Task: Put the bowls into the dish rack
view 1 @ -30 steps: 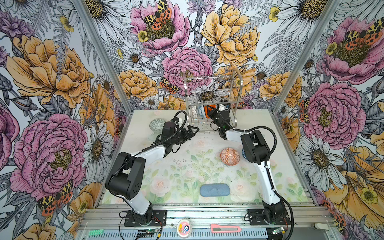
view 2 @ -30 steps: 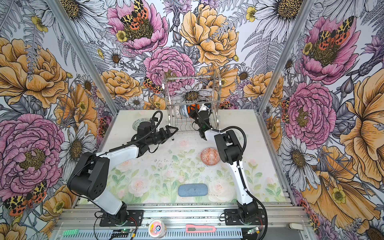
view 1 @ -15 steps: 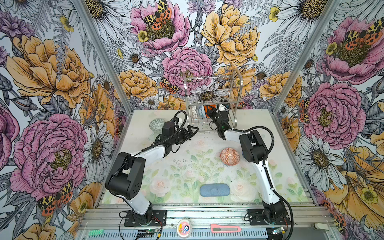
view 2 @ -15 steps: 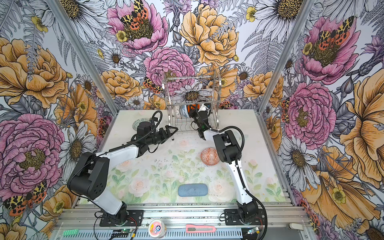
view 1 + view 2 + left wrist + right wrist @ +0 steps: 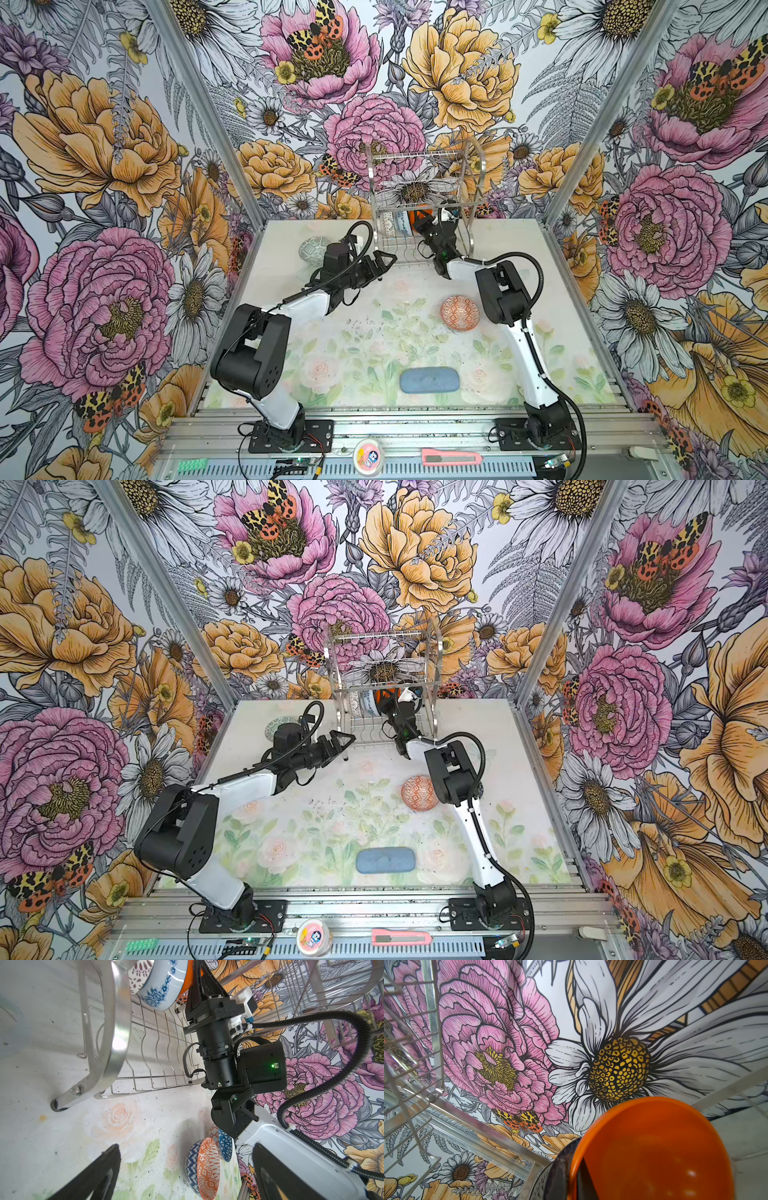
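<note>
In both top views the dish rack (image 5: 415,154) is standing at the far edge of the surface (image 5: 374,332). The right claw (image 5: 419,218) is reaching into its lower tier and pinching the rim of the plain orange bowl (image 5: 411,215). That bowl is standing on edge just beside the blue floral bowl (image 5: 401,219) and the black-and-white lattice bowl (image 5: 388,220). The left claw (image 5: 388,266) is hovering near the rack's front left leg, its jaws spread wide and gripping nothing. The grey-green bowl (image 5: 277,723) is lying behind that arm, the orange-white geometric bowl (image 5: 419,793) is sitting beside the right arm's elbow, and a blue-grey pad (image 5: 385,860) is lying nearer the front. In the left wrist view the dark-blue triangle-patterned bowl (image 5: 225,1145) is showing just behind the geometric one, partly hidden by the right arm. In the right wrist view the orange bowl's hollow is facing the camera, and one dark finger (image 5: 584,1180) is pressing inside its rim.
</note>
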`<control>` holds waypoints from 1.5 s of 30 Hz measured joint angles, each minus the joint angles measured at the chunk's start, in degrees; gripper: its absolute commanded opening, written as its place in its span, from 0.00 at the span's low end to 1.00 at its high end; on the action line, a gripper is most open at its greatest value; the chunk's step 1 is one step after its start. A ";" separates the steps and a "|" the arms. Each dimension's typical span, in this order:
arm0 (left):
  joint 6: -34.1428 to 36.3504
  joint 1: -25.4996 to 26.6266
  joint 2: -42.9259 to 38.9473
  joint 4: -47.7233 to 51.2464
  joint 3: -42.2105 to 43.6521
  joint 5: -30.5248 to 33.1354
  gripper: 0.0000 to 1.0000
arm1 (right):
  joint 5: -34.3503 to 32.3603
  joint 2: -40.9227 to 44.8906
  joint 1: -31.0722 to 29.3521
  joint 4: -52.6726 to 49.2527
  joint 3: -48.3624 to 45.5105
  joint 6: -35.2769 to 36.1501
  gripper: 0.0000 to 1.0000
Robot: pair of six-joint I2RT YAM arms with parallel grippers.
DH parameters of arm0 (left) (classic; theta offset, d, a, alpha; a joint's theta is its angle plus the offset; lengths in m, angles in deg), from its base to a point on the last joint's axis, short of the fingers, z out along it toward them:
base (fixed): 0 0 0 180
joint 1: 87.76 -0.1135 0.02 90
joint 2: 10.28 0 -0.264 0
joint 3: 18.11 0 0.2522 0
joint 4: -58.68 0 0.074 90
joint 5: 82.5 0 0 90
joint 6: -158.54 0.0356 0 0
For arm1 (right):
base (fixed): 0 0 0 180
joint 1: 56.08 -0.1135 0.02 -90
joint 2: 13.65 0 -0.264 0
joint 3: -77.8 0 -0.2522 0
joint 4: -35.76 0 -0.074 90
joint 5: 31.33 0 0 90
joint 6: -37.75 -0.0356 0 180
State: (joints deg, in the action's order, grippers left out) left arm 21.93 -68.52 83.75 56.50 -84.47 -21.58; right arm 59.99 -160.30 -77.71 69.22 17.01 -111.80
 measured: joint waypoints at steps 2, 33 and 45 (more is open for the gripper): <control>0.00 0.00 0.00 0.00 0.00 0.00 0.99 | 0.15 -0.17 0.11 0.00 0.26 -0.02 0.04; 0.00 0.00 0.24 0.00 0.00 -0.42 0.99 | 3.02 -1.31 1.51 0.85 0.55 -2.58 0.22; 0.00 0.00 0.26 -0.02 -0.02 -0.42 0.99 | 4.39 -1.31 2.27 1.40 0.46 -2.58 0.18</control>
State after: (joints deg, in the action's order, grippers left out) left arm 21.93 -68.52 84.02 56.48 -84.50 -21.99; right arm 64.38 -161.61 -75.44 70.62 17.46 -114.38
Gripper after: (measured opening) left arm 0.986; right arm 0.202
